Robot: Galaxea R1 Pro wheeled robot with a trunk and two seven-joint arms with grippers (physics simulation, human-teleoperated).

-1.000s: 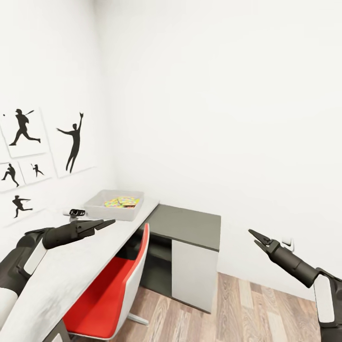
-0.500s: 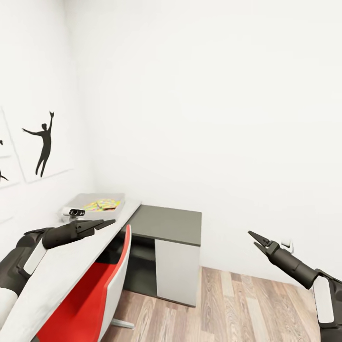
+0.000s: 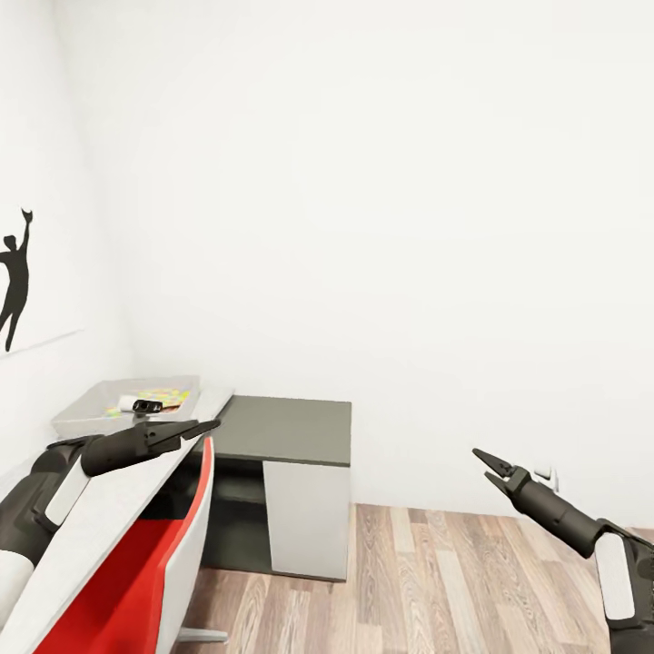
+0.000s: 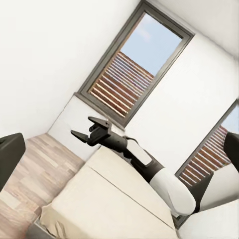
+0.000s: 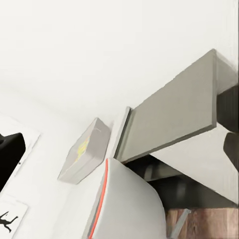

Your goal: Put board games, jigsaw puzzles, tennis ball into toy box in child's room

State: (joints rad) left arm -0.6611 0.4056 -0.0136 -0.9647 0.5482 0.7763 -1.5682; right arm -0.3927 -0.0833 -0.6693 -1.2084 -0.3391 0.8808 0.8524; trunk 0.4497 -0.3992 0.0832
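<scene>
Toy box, a jigsaw puzzle inside, sits far-left on the table, just beyond the empty, wide-open left gripper; right gripper, also empty and wide open, well apart.

The table runs along the left wall toward the room's far corner, where the toy box sits at its far end with a jigsaw puzzle lying inside it. At that far end the table's right edge meets a lower cabinet that stands against the back wall, and a chair is drawn up to the table's right edge, nearer than the cabinet. A silhouette print hangs on the left wall above the table, and in the left wrist view the bed lies below two windows, with the floor beside it.
</scene>
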